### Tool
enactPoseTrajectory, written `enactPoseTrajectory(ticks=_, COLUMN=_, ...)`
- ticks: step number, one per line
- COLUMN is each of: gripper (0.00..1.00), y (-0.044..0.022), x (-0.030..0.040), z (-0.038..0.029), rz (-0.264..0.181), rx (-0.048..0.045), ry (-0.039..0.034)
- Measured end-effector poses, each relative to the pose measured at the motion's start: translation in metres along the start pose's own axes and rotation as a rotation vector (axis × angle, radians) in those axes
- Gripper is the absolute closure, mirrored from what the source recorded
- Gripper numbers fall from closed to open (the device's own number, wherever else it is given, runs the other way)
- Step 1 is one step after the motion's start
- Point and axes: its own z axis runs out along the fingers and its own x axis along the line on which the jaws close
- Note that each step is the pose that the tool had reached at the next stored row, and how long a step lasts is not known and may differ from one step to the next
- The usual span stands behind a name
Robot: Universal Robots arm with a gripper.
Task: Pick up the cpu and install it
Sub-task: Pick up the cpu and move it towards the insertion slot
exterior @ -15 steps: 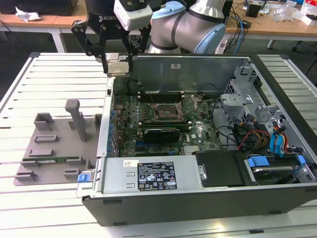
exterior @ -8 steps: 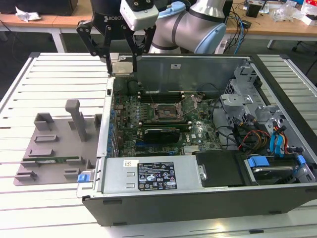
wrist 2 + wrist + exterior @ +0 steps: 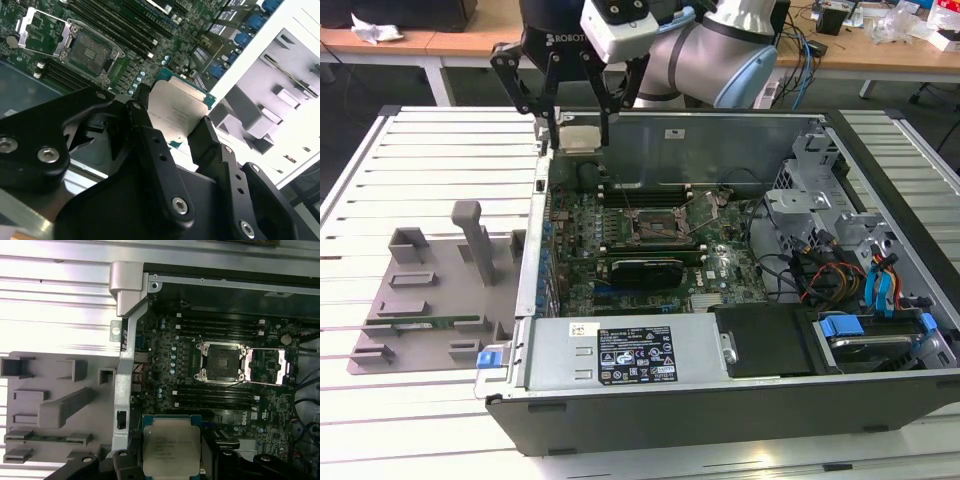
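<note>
The cpu is a flat square chip with a silver top and a thin green edge. My gripper is shut on it, with one black finger on each side. In the exterior view the gripper holds the cpu above the far corner of the open computer case at the exterior view's left. The cpu is level, its metal top facing the wrist cameras. The black socket lies mid-board with its metal frame swung open, and is bare in both wrist views. The cpu hangs apart from the socket.
A grey fixture tray with upright posts sits outside the case at the exterior view's left, and a green memory stick lies in it. The case wall stands between tray and board. A power supply, cables and drive bays crowd the case.
</note>
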Motion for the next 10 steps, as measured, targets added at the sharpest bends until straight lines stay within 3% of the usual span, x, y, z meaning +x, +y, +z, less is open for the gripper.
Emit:
enactPoseTrajectory(ticks=3, gripper=0.45, y=0.0, x=-0.0024, z=0.0028, rz=0.0, rx=0.0, ry=0.0)
enactPoseTrajectory(ticks=10, gripper=0.45, y=0.0018, x=-0.007, z=0.0166, rz=0.0, rx=0.0, ry=0.0003)
